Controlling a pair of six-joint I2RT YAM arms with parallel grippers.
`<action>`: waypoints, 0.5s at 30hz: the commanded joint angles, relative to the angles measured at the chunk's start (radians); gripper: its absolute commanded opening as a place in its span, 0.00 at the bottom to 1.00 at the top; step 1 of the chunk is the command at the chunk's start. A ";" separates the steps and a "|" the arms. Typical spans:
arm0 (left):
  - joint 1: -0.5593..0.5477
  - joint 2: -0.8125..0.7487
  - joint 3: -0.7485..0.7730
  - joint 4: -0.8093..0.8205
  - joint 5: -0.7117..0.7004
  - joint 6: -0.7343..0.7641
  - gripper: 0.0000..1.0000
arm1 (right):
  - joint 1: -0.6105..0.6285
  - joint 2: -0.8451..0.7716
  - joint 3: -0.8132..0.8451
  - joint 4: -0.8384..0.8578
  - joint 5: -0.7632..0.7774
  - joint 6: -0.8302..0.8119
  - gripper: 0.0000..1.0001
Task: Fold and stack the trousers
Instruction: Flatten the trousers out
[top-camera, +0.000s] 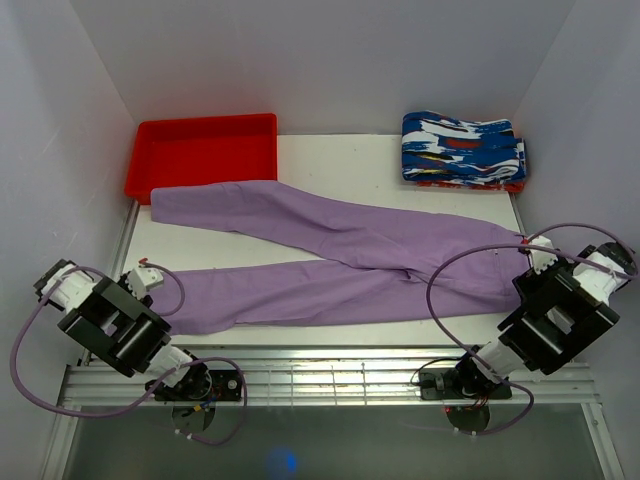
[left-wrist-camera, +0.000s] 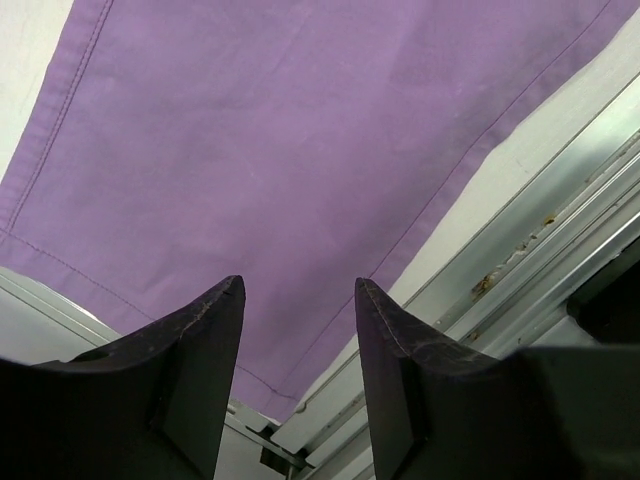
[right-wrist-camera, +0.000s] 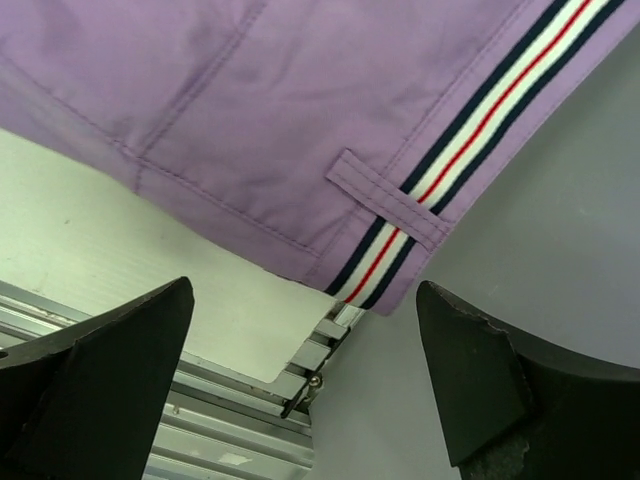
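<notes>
Smooth lilac cloth trousers (top-camera: 430, 265) lie flat, legs splayed.

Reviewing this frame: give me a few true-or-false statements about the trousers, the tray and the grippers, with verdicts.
1. The trousers lie unfolded, legs pointing left. True.
2. The patterned garments sit in the red tray. False: they sit on the table at the back right, apart from it.
3. The right gripper is shut on the trousers. False: it is open, holding nothing.
4. The left gripper is open above the trousers. True.
</notes>
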 joint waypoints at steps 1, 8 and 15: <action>-0.045 -0.003 -0.015 0.020 -0.018 0.072 0.59 | -0.006 0.038 0.056 0.018 0.021 0.054 0.98; -0.054 0.046 0.060 -0.140 0.051 0.130 0.62 | -0.006 0.078 -0.006 0.012 0.009 -0.031 0.93; -0.149 -0.139 -0.185 0.087 -0.021 0.149 0.61 | -0.006 0.061 0.114 -0.197 -0.157 -0.071 0.09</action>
